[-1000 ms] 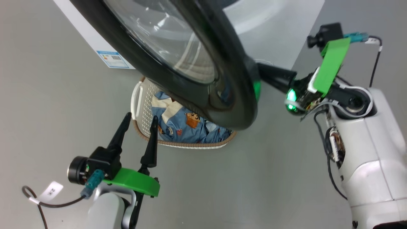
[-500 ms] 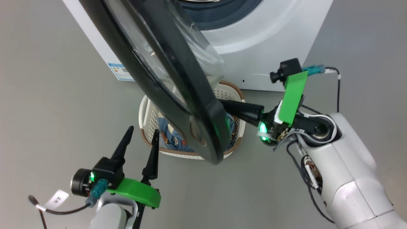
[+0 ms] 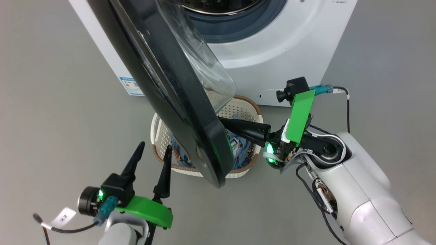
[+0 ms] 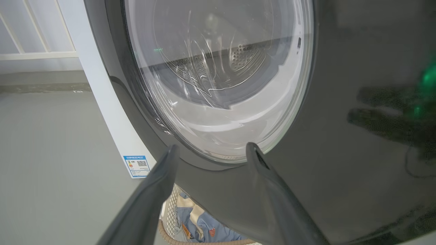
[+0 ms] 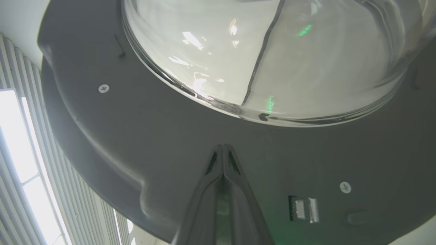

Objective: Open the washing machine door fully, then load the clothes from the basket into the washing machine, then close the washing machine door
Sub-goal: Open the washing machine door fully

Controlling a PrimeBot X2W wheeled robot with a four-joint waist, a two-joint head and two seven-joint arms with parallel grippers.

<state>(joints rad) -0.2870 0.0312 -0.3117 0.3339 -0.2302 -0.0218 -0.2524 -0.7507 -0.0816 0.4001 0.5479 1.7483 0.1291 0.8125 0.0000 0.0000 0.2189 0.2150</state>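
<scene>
The washing machine (image 3: 289,51) is white, and its drum mouth shows at the top. The washing machine door (image 3: 177,102) stands swung out, nearly edge-on, with its black rim over the basket (image 3: 238,109). Blue printed clothes (image 3: 240,146) lie in the basket. My right gripper (image 3: 223,121) is shut, its tips against the door's inner face (image 5: 136,136) below the glass bowl (image 5: 272,51); the right gripper (image 5: 223,147) holds nothing. My left gripper (image 3: 155,147) is open, on the door's outer side near the basket's left end. The left gripper (image 4: 212,148) faces the door (image 4: 340,170), apart from it, with clothes (image 4: 201,224) below.
Grey floor lies all around. A blue energy label (image 3: 131,85) sits on the machine's lower left corner and a round filter cover (image 3: 272,95) at its lower right. The door's latch (image 5: 303,209) lies right of my right fingers. Window blinds (image 5: 20,153) show past the door's edge.
The head camera has shifted. The door has swung further out, from nearly face-on to nearly edge-on, with my shut right gripper following on its inner side. The left gripper stays open in place.
</scene>
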